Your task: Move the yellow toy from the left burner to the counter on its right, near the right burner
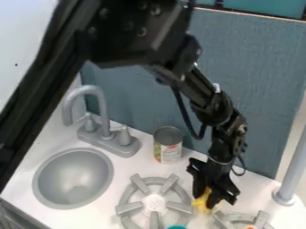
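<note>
The black gripper (209, 200) hangs low over the white counter at the lower right, between the two grey burners. Its fingers are closed around a yellow object (203, 201), partly hidden behind them, at or just above the counter. A can (168, 145) with a colourful label stands upright against the blue-grey back wall, to the upper left of the gripper. The left burner (128, 208) lies just left of the yellow object.
A grey sink basin (73, 179) with a faucet (103, 112) is at the left. At the bottom edge a teal thing (177, 227) shows on the left burner. The right burner (261, 220) is at the lower right, near a grey post (293, 167).
</note>
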Robot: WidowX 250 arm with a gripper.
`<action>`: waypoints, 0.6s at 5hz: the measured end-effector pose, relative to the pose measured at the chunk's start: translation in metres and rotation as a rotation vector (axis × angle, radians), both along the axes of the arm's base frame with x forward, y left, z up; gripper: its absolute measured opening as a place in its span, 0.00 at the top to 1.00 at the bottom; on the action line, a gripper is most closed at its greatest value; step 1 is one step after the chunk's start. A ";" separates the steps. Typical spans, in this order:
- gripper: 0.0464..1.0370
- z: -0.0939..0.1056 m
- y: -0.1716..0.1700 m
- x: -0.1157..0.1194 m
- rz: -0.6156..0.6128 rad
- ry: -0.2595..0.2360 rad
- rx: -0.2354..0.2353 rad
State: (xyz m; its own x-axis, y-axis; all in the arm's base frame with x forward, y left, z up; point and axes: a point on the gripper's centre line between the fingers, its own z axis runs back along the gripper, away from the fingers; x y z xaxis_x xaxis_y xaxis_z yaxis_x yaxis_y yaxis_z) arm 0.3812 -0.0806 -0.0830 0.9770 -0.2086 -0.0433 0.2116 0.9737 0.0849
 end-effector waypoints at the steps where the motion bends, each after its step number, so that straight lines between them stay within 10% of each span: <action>1: 0.16 0.044 0.004 0.001 0.058 -0.121 -0.012; 3: 0.03 0.097 0.002 -0.081 0.036 -0.176 0.042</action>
